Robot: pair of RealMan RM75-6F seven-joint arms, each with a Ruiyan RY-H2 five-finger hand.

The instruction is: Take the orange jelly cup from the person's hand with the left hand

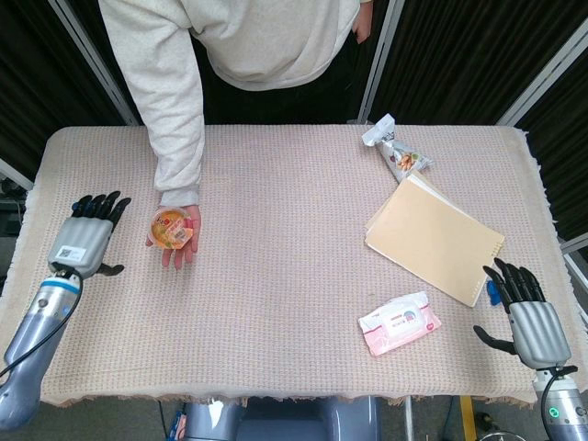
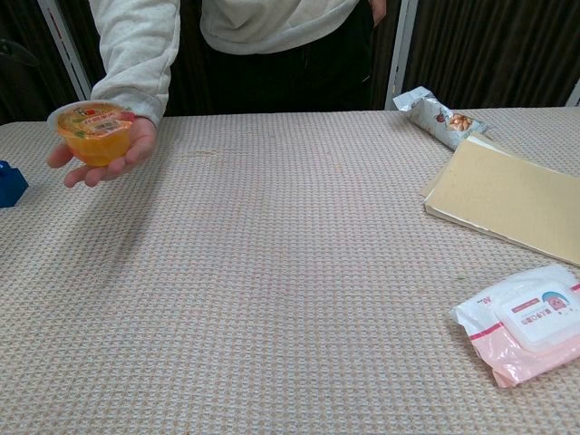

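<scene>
The orange jelly cup (image 1: 169,230) rests on the person's upturned palm (image 1: 178,246) above the left part of the table; the chest view shows the cup (image 2: 93,133) at upper left. My left hand (image 1: 88,241) is open with fingers spread, hovering just left of the cup and apart from it. The right hand (image 1: 531,318) is open at the table's right front corner, holding nothing. Only a dark bit of my left hand appears in the chest view, at the upper left edge.
A blue block (image 2: 9,184) lies at the far left, hidden behind my left hand in the head view. A tan notebook (image 1: 434,236), a snack packet (image 1: 395,147) and a pink wipes pack (image 1: 400,322) lie on the right. The woven cloth (image 1: 276,303) covers the table.
</scene>
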